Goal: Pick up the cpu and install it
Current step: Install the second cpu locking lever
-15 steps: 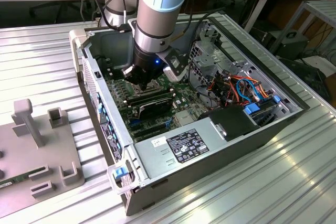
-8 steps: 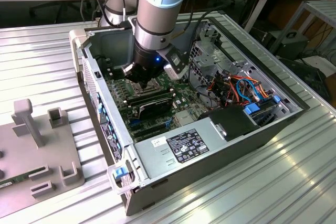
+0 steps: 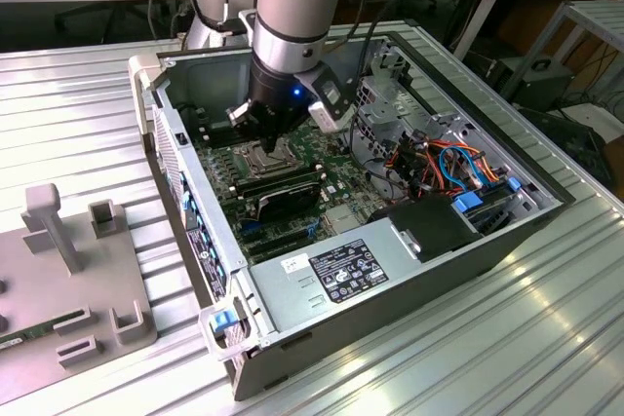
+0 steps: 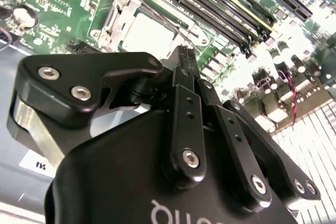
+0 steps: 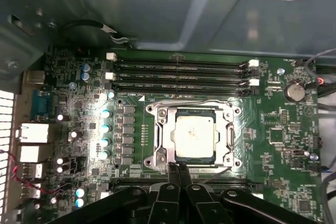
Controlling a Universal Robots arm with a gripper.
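One arm reaches into the open case (image 3: 195, 231), its gripper (image 5: 177, 170) hanging just above the board (image 5: 273, 145) with fingers (image 4: 184, 72) pressed together, holding nothing; the cpu (image 5: 194, 135) lies flat in the socket (image 5: 157, 135) just beside the fingertips, between memory slots (image 5: 178, 77)

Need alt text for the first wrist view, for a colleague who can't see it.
A silver cpu sits inside the metal-framed socket on a green motherboard, with the black pincer closed just beside the socket frame. Four memory slots run along the socket's far side.
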